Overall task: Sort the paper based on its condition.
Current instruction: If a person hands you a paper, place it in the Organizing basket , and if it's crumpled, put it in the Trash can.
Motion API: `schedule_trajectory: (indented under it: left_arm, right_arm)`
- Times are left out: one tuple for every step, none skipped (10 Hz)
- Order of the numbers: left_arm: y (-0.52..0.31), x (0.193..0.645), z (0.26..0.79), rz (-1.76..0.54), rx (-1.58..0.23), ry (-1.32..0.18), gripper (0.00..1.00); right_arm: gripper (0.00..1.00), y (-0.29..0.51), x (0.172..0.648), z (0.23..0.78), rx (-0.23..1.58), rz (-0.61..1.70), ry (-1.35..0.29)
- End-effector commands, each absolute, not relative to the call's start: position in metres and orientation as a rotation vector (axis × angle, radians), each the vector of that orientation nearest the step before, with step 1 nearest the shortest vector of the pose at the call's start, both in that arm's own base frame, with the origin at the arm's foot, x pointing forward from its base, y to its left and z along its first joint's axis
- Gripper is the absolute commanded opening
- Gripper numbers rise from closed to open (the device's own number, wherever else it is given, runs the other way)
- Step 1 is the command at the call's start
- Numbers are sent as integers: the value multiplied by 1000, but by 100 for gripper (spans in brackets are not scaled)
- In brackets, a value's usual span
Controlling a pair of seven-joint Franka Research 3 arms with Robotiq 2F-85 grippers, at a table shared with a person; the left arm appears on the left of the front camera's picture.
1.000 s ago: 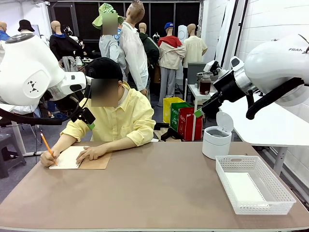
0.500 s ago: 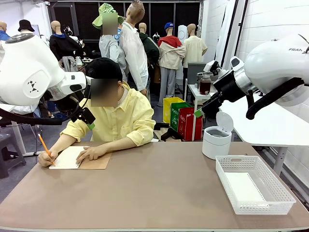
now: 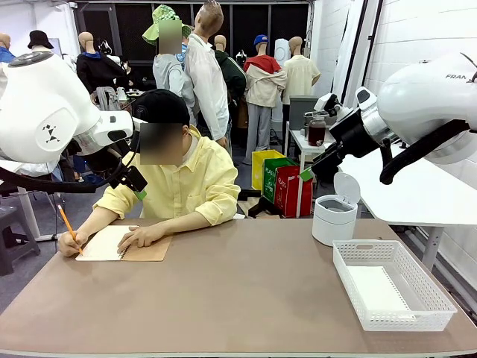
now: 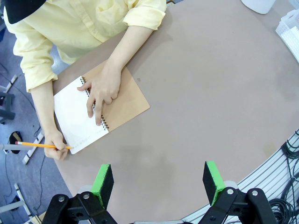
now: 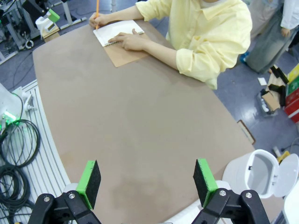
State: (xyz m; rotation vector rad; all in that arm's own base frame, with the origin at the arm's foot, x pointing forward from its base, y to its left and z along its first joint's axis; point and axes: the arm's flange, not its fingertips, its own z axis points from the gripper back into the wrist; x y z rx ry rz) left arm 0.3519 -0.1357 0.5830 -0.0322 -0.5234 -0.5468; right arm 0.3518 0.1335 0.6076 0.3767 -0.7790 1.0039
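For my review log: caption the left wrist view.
Open left gripper hovers over the table as a person writes in a spiral notebook.

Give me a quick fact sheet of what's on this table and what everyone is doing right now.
Person: writing in a spiral notebook with an orange pencil, other hand flat on the page
Basket: white slotted basket at the right of the table, a flat white sheet inside
Bin: small white bin beyond the basket, lid flipped open
Left gripper: open, above the table, holding nothing
Right gripper: open, above the table, holding nothing
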Motion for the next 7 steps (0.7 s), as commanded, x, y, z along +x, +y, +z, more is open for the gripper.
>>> schedule_trajectory:
  left_arm:
    - [-135, 352, 583, -547, -36, -529, 100]
    - [-135, 352, 583, -547, -36, -529, 100]
    - [-135, 352, 583, -547, -36, -529, 100]
    - [-135, 352, 583, -547, -36, -529, 100]
    - [-135, 352, 583, -547, -36, -529, 100]
    - [-135, 352, 583, -547, -36, -529, 100]
    - [-135, 352, 583, -547, -36, -529, 100]
  right_arm:
    - [100, 133, 352, 606, 374, 1015, -772]
    - [100, 133, 352, 606, 374, 1015, -772]
    - [100, 133, 352, 606, 374, 1015, -772]
    - [100, 133, 352, 606, 374, 1015, -772]
    - [100, 133, 352, 606, 374, 1015, -772]
    - [100, 133, 352, 606, 374, 1015, -772]
    - [100, 133, 352, 606, 374, 1015, -772]
